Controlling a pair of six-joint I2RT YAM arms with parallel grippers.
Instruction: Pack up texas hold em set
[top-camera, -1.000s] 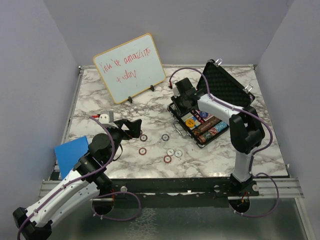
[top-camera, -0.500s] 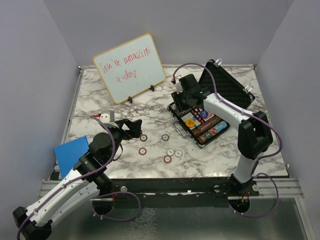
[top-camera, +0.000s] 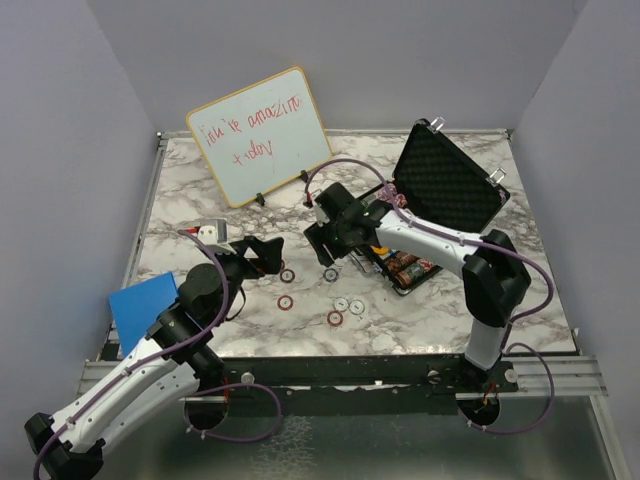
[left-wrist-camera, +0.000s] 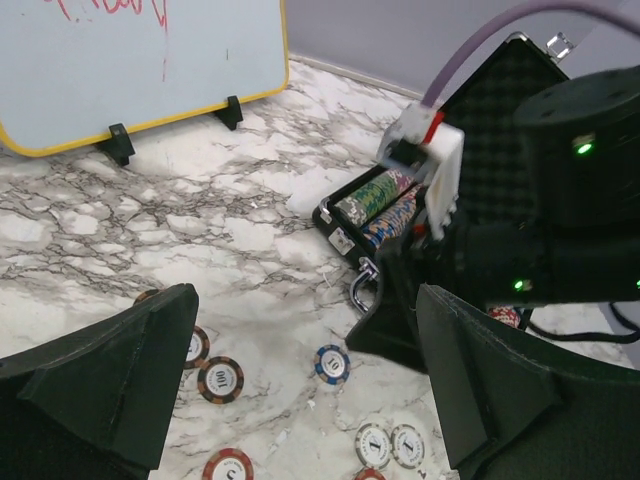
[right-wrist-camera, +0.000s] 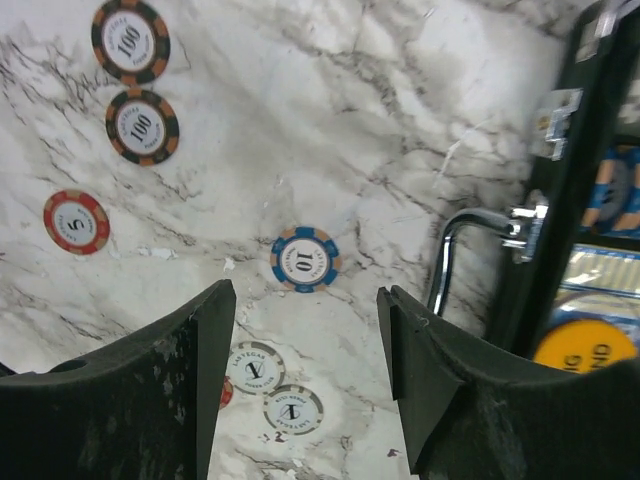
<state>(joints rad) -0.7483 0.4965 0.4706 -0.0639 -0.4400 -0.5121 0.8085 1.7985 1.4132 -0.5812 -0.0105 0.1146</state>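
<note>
The briefcase stands open at the right rear of the tabletop, its lid up, with rows of chips and an orange-yellow disc inside. We see loose chips scattered on the marble to its left. Our right claw hovers spread and empty above a blue chip. Our left claw gapes wide, holding nothing.

marble table: open briefcase, loose poker chips, propped whiteboard far left.
</note>
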